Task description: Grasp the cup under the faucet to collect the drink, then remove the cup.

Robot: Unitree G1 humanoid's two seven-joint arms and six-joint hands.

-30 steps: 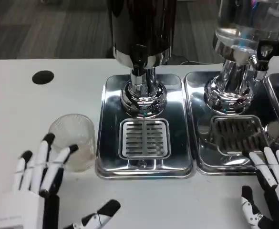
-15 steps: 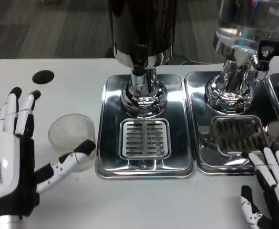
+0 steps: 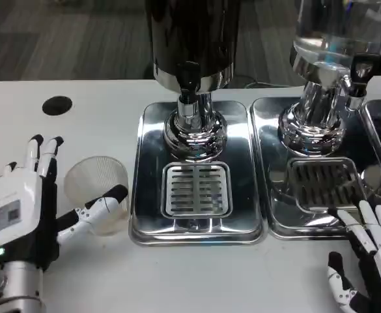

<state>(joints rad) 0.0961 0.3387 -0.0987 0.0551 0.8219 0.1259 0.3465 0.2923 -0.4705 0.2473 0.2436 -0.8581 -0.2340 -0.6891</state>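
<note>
Cup (image 3: 98, 190) stands left of the drip tray (image 3: 152, 222), not under the faucet (image 3: 189, 83); your left hand (image 3: 22, 212) has dropped beside it, spread fingers seemingly not gripping, right hand (image 3: 367, 255) resting slack.

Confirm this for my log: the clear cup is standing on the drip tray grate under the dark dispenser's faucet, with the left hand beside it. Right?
Not quite. In the head view the clear cup stands on the white table, left of the drip tray, not on its grate under the faucet. The left hand is beside it, as stated.
</note>
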